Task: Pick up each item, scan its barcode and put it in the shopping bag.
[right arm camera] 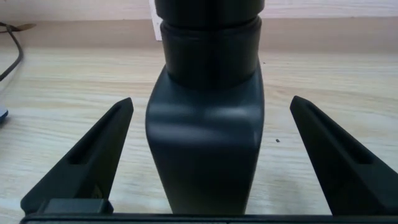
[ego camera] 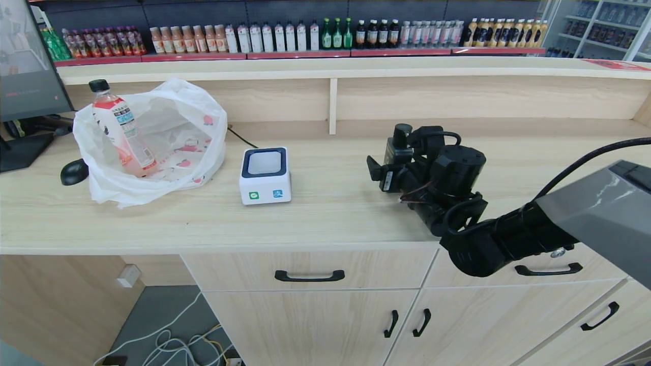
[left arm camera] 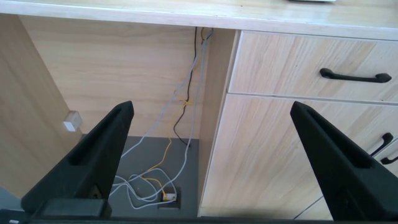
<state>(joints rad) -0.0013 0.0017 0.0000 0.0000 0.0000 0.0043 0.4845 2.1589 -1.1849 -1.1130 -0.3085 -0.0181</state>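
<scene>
Now, dark flat-sided bottle (right arm camera: 205,149), round neck, inside wide-spread right hand (right arm camera: 211,102)

The counter (ego camera: 325,218) before me is pale wood with a raised ledge along its back. Toward my left a white plastic bag (ego camera: 203,127) sits open on it, slumped and crumpled. Just beside the bag's left side lies a black mouse (ego camera: 74,172), and farther left the dark foot of a monitor stand (ego camera: 23,150) rests on the surface. Near the bag's right side, apart from it, stands a small white scanner box (ego camera: 265,175) with its window facing up; a thin black cable (ego camera: 239,136) runs behind it along the counter. Well to the right a dark bottle (ego camera: 402,133) stands upright on the wood.
</scene>
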